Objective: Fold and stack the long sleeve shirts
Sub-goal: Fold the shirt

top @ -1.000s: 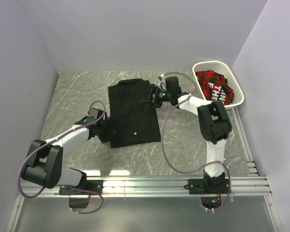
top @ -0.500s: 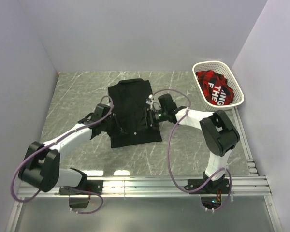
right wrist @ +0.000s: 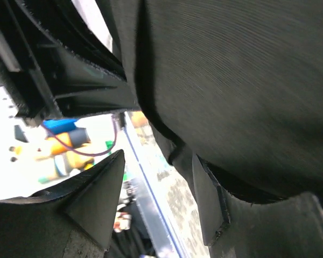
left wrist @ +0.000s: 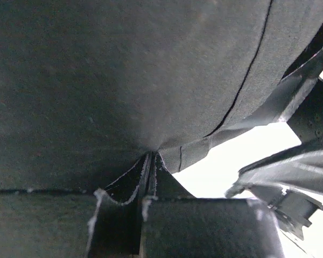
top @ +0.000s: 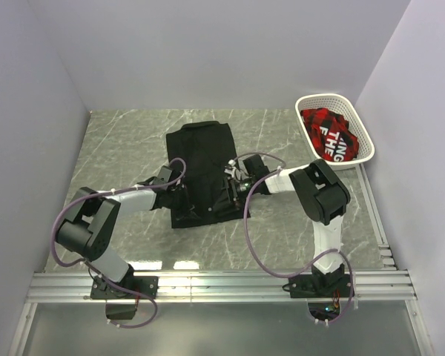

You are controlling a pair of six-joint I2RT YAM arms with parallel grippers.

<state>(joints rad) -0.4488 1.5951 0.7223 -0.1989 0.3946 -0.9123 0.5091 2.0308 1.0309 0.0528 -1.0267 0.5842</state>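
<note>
One long sleeve shirt (top: 202,159), black and partly folded, lies at the table's middle with its collar at the far end. At the shirt's lower left edge, my left gripper (top: 180,195) is shut on a pinch of the black cloth (left wrist: 124,80), and the fingertips meet at the fold (left wrist: 151,157). My right gripper (top: 227,189) is at the lower right edge. Its jaws stand open, with black cloth (right wrist: 231,70) draped over one finger (right wrist: 207,193) and nothing pinched between the two (right wrist: 159,161).
A white basket (top: 360,127) at the far right holds a red plaid garment (top: 328,133). A metal rail (top: 222,282) runs along the near edge by the arm bases. Grey walls close the table on the left, back and right.
Both grippers moved in to the shirt's lower edges, the right one coming down from beside the collar. The left jaws closed on the cloth. The right jaws narrowed slightly.
</note>
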